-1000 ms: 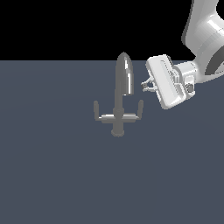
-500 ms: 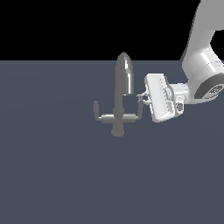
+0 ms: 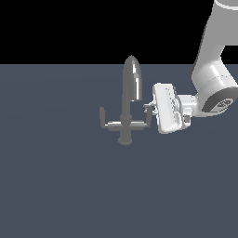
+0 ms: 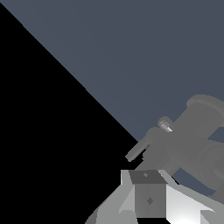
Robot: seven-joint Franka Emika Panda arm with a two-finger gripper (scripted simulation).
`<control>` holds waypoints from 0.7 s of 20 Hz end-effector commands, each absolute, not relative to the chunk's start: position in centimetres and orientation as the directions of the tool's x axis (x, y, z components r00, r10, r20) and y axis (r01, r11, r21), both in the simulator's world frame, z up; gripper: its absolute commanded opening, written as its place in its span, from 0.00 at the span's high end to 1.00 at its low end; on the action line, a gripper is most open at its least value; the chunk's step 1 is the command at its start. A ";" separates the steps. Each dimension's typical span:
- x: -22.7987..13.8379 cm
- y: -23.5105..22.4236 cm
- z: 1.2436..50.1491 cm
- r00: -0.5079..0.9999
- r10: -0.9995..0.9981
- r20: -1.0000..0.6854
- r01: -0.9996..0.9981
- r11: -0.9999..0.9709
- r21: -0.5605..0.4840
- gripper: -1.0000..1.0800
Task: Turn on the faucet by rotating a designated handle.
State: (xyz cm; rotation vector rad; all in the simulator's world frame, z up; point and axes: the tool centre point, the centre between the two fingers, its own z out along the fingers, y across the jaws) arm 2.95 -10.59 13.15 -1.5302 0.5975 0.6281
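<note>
The faucet (image 3: 126, 116) stands upright on the grey surface (image 3: 56, 186), its arched spout above a crossbar carrying a peg lever at each end. The handle (image 3: 148, 116) is the peg at the exterior view's right. The gripper (image 3: 149, 108) sits just beside that peg, approaching side-on, apparently so a finger can press against it and rotate it; contact cannot be confirmed. Whether the fingers are parted or closed cannot be determined. The twin peg (image 3: 102, 115) is untouched.
</note>
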 end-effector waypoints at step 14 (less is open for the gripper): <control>0.0 -10.7 14.2 0.711 0.000 -0.703 -0.702 -0.049 -0.711 1.00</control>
